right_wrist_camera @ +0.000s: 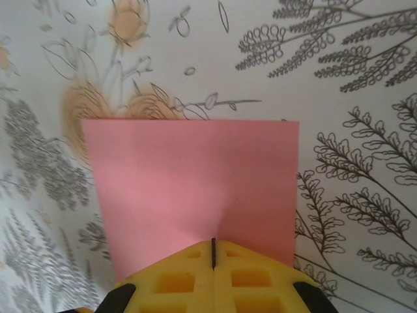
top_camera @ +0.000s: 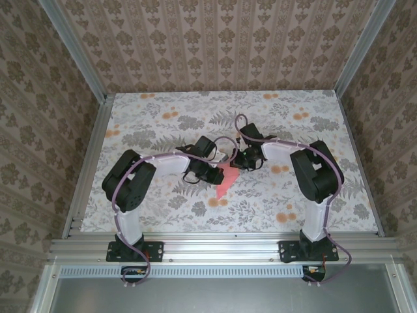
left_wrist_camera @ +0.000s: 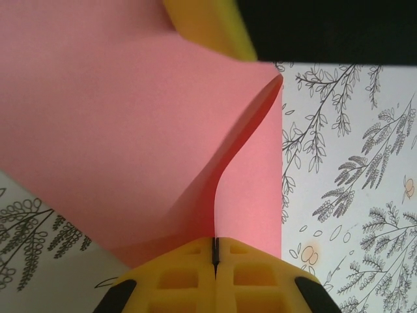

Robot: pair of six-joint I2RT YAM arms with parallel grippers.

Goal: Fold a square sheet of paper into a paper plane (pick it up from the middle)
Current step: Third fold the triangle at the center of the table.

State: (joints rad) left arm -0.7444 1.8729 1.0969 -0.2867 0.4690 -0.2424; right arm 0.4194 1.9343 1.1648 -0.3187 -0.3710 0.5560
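Left wrist is showing your left gripper (left_wrist_camera: 214, 242) closed tight on curling pink paper (left_wrist_camera: 98, 130); right gripper (right_wrist_camera: 213, 244) is clamping it likewise.

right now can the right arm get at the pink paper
Seemingly yes: the right gripper is shut on the far part of the pink paper, nothing between them; the left gripper pinches it.

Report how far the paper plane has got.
Done: the paper is gripped, with the left pincer and the right pincer both shut on its edges. In hand: a first bend; in the left wrist view the paper curls over without a sharp crease. Left: nearly all of it; no pressed fold, nose or wings show yet.
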